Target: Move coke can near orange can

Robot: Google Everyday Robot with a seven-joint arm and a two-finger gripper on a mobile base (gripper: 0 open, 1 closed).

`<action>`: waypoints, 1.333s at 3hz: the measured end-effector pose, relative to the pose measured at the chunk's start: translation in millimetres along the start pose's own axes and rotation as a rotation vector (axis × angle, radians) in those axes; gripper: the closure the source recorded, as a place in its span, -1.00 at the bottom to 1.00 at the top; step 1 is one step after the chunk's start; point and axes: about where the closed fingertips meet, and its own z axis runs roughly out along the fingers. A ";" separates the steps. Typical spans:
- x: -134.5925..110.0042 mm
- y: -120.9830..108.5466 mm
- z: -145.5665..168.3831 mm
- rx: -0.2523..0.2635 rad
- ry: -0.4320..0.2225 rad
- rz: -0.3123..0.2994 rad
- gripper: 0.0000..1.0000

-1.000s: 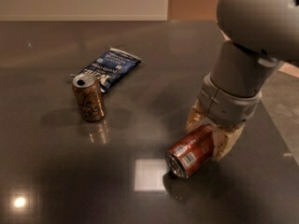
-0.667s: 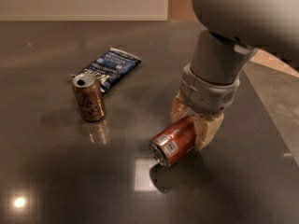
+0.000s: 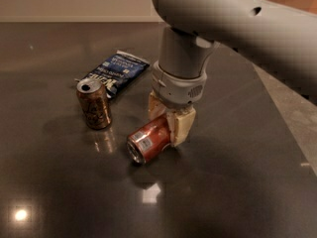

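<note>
The red coke can (image 3: 147, 142) lies on its side on the dark table, its silver top facing the camera and to the left. My gripper (image 3: 168, 122) comes down from above on the grey arm, and its cream fingers (image 3: 182, 128) are shut on the can's rear half. The golden-orange can (image 3: 94, 103) stands upright a short way to the left of the coke can, with a small gap between them.
A blue snack bag (image 3: 115, 72) lies flat behind the orange can. The dark glossy table (image 3: 59, 192) ends at its right edge, where a lighter floor (image 3: 297, 118) shows. The grey arm (image 3: 237, 19) fills the upper right.
My gripper has carried the coke can to the left, toward the orange can. The orange can and the blue bag have not moved.
</note>
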 end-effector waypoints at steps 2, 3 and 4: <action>-9.4 -59.0 10.9 0.018 -0.017 -0.004 1.00; -10.3 -78.2 14.0 0.029 -0.021 0.000 0.65; -12.7 -90.0 17.7 0.032 -0.028 0.002 0.17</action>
